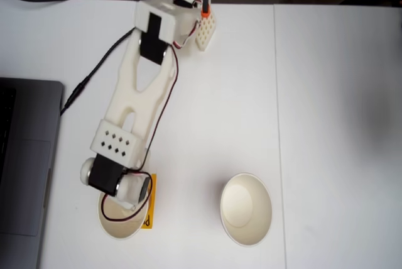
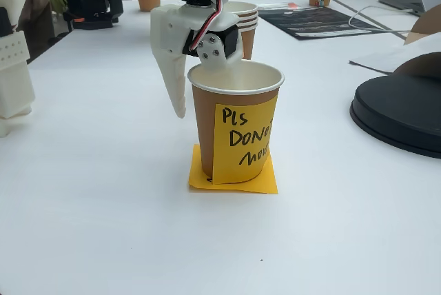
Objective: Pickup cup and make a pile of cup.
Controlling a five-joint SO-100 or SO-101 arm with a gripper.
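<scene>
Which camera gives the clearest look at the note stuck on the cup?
The table-level fixed view: the sticky note faces the camera on the cup, handwriting legible. From above, the other fixed view shows the note as a thin orange strip beside the rim, under the gripper.

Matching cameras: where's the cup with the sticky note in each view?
In a fixed view: cup at bottom left, partly under the arm's end.
In a fixed view: cup at centre, note facing the camera.
Shared landmark: white arm over its rim.

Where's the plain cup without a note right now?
In a fixed view, the plain cup stands lower centre, right of the noted cup under the end effector.
</scene>
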